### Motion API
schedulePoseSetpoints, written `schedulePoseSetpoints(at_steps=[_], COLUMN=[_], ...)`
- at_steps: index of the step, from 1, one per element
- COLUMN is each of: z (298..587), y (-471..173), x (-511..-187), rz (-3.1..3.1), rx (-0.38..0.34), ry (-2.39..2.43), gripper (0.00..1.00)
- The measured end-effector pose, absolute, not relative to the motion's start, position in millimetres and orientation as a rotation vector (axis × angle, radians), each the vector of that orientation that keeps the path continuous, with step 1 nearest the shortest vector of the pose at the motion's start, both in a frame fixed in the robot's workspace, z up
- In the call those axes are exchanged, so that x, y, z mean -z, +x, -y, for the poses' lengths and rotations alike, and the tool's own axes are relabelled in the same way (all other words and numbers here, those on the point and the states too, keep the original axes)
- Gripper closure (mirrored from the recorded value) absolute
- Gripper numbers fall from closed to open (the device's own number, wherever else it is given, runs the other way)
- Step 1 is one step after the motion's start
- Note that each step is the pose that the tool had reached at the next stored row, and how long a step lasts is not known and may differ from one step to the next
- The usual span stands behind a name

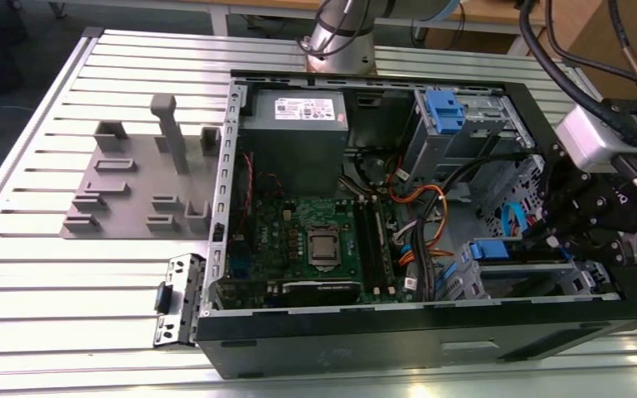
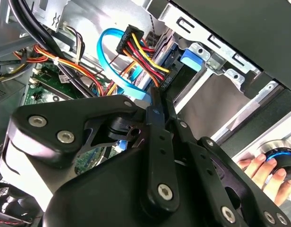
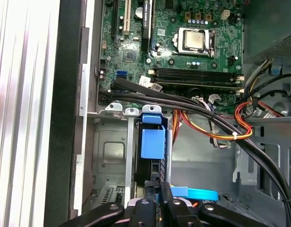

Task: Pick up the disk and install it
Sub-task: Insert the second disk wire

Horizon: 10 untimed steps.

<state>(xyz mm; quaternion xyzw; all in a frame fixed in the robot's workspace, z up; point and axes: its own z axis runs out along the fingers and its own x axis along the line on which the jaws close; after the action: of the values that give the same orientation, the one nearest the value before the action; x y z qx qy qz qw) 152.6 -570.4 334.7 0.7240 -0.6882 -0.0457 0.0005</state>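
Your disk (image 3: 151, 142) stands on edge in the metal drive bay (image 3: 110, 156) at the case's front corner, blue rails showing. The gripper (image 3: 158, 189) has its fingers drawn narrow at the disk's top edge. Beware the black cable bundle (image 3: 183, 101) and orange wires (image 3: 221, 135) crossing just beside the bay: they could snag. The computer case (image 1: 430, 332) lies open on the slatted counter (image 1: 42, 274).

One open computer case (image 1: 430, 336), one motherboard (image 1: 318, 240), one power supply box (image 1: 293, 124), one gripper (image 3: 157, 189), one hand (image 2: 266, 172)
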Motion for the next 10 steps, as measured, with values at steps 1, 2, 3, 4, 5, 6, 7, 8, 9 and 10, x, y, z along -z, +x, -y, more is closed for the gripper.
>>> schedulePoseSetpoints(at_steps=[1,2,3,4,5,6,7,8,9,10], z=[570.5,570.6,570.8,570.9,571.1,571.2,571.3,571.3,571.3,571.3], y=[152.1,151.6,150.9,150.1,149.2,148.8,148.8,148.8,148.8,148.8], x=[-334.6,-334.5,-334.3,-334.1,-333.9,-333.9,-333.8,-333.8,-333.8,-333.8], rz=[2.162,2.162,2.162,2.162,2.162,2.162,2.162,2.162,2.161,2.161], rx=[0.143,0.143,0.144,0.144,0.144,0.144,0.144,0.144,0.144,0.145], ry=[2.274,2.274,2.274,2.274,2.274,2.274,2.274,2.274,2.275,2.275], gripper=[0.84,0.84,0.84,0.84,0.84,0.84,0.84,0.84,0.84,0.84])
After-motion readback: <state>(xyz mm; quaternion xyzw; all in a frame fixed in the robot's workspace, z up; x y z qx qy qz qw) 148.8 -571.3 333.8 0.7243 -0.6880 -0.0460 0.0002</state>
